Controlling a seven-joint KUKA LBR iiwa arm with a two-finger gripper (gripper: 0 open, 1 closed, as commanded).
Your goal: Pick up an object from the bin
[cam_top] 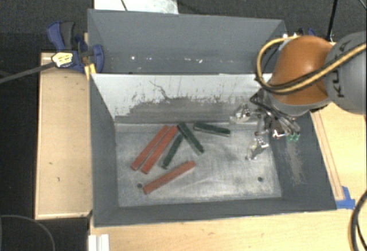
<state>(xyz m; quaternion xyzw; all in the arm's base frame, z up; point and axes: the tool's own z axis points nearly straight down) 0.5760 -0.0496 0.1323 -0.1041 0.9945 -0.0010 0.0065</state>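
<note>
The pincer [256, 149] is hanging low inside the grey bin [189, 43], over an open patch of the scratched floor. It is sitting to the right of the level green stick [212, 128], a little nearer the front wall than that stick and apart from it. From this angle I cannot tell whether the pincer is standing apart or together. Above it the arm's orange cover [298, 69] is bulging over the bin's right rim, up and to the right of the level green stick, with yellow cables [268, 52] looping round it.

The level green stick is lying close under the back wall, running left to right, and it is the nearest piece to the pincer. Just left of it, two more dark green sticks [182, 144] are lying close together in a loose upside-down V. Further left of the level green stick, a pair of red-brown sticks [153, 149] is lying side by side, slanting from upper right to lower left and touching along their length. Left of the level green stick and well toward the front wall, a single red-brown stick [169, 177] is lying on its own, slanting the same way but flatter.
</note>
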